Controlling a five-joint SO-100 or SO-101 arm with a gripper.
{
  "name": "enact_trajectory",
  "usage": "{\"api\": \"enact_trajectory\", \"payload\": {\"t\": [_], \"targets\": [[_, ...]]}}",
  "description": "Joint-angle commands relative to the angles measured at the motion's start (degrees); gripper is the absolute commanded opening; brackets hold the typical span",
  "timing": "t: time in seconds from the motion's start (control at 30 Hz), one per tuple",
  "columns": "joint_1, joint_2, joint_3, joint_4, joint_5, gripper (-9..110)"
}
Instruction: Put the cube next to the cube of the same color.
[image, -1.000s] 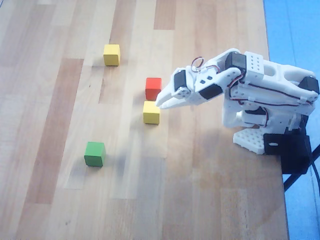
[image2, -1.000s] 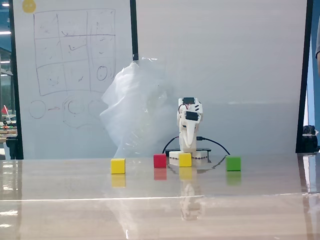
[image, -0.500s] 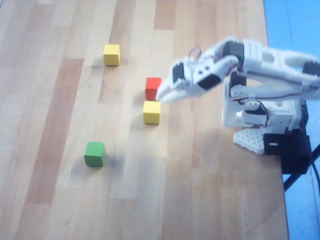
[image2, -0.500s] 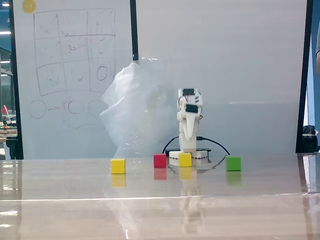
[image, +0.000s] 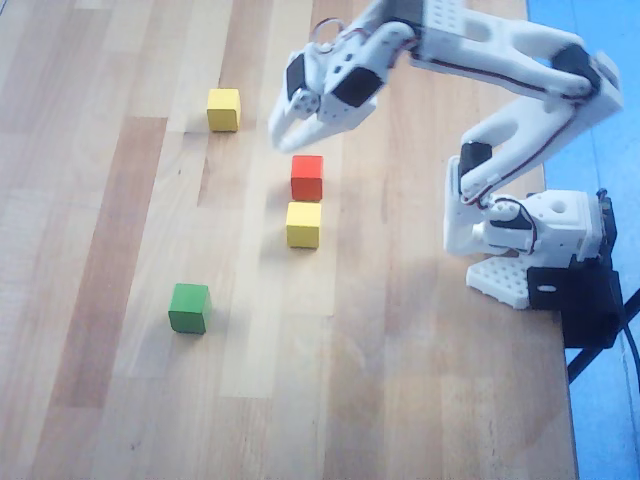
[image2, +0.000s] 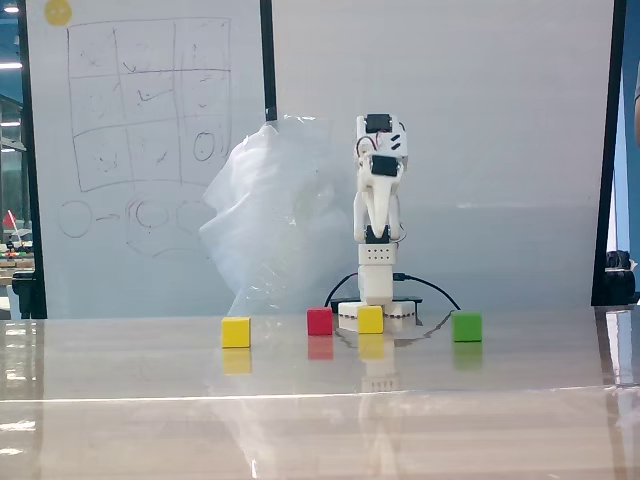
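In the overhead view the gripper (image: 283, 137), jaws closed and empty, hovers between both yellow cubes: one cube (image: 304, 224) lies below it beyond the red cube (image: 307, 177), the other yellow cube (image: 224, 109) up-left on the worktop (image: 120, 380).

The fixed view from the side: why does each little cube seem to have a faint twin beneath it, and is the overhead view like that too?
In the fixed view the glossy tabletop mirrors the small red wooden cube, both small yellow wooden cubes and the small green wooden cube; in the overhead view the wood looks matte, with only soft shadows beside the cubes and a slightly soft picture.
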Motion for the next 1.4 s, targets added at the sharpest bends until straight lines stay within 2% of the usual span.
{"api": "enact_trajectory", "payload": {"t": [0.0, 0.1, 0.27, 0.4, 0.6, 0.93, 1.1, 1.37], "targets": [[-0.62, -8.53, -8.79, 11.87, -0.26, 0], [-0.53, -13.80, -8.61, 14.85, -0.35, 3], [-0.35, -19.51, -8.70, 14.77, -0.35, 13], [0.18, -23.38, -8.61, 11.78, -0.35, 23], [0.18, -26.54, -8.61, 8.26, -0.26, 31], [0.79, -30.50, -4.39, -0.79, -0.35, 30], [5.71, -32.96, -2.37, -6.06, -0.44, 30], [7.56, -34.45, -1.41, -3.78, -0.44, 30]]}}
